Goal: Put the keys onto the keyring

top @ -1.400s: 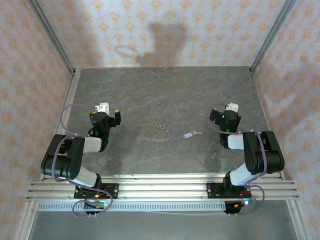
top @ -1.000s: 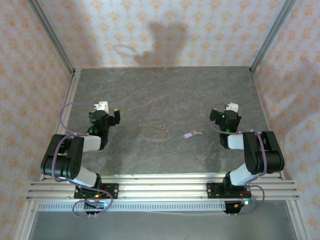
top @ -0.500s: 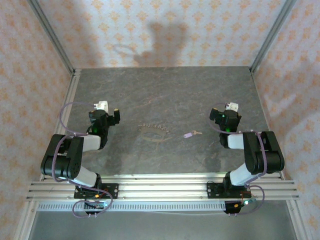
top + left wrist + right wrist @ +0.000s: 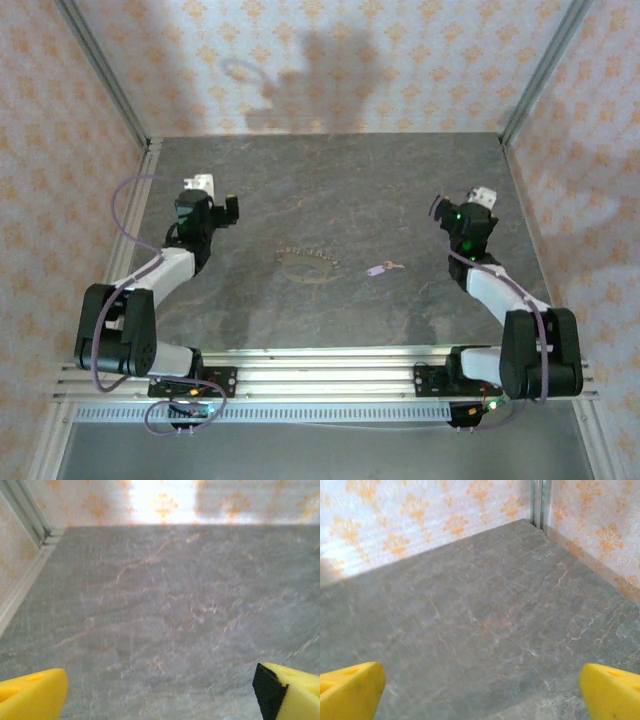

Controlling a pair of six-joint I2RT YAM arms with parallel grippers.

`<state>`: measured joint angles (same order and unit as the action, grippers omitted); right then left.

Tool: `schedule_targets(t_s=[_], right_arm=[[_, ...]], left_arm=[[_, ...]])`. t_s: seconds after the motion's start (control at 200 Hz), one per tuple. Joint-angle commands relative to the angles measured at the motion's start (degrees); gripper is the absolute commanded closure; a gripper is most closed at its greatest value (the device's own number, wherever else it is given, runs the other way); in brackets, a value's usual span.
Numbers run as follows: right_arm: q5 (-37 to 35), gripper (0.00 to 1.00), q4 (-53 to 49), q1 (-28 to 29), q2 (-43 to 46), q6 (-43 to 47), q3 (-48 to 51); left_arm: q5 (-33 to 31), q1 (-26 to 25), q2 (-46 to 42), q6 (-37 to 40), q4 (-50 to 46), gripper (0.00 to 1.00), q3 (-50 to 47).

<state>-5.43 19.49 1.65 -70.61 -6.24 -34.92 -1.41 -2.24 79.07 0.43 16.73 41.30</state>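
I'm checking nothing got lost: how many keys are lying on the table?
1. A tiny key with a lilac tag beside its head lies on the grey tabletop, right of the thin tan oval keyring and apart from it.

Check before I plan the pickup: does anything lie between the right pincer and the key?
Nothing visible does: bare table runs from the right pincer to the key; the keyring lies farther left.

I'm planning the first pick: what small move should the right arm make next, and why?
Probably swing the right gripper toward the key: it stands open and empty, and the key lies loose on the table, right of the keyring, nearer this arm.
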Motion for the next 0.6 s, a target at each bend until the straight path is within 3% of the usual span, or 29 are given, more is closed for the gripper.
schedule_targets(t_s=[0.0,0.065,0.28,0.425,0.595], right_arm=[[-2.6,0.0,-18.45,-0.32,2.49,-11.9,-6.35],[-1.97,0.0,-21.58,-0.33,4.44,-14.77,-7.73],[16.96,0.0,-25.54,0.33,5.16,-18.48,-9.89],[27.69,0.12,-26.86,5.57,3.94,-19.21,-8.77],[28.63,0.18,-29.6,14.55,4.33,-20.82,-4.68]], left_arm=[[1.4,0.05,-1.64,-2.96,-12.86,0.05,3.67],[1.42,-0.58,-3.1,-5.13,-14.2,0.05,4.43],[5.65,-4.78,-8.1,-16.72,-23.73,0.05,9.54],[4.88,-14.33,-10.69,-22.75,-28.7,0.05,9.81],[-0.52,-29.73,-14.29,-34.97,-25.91,0.05,2.82]])
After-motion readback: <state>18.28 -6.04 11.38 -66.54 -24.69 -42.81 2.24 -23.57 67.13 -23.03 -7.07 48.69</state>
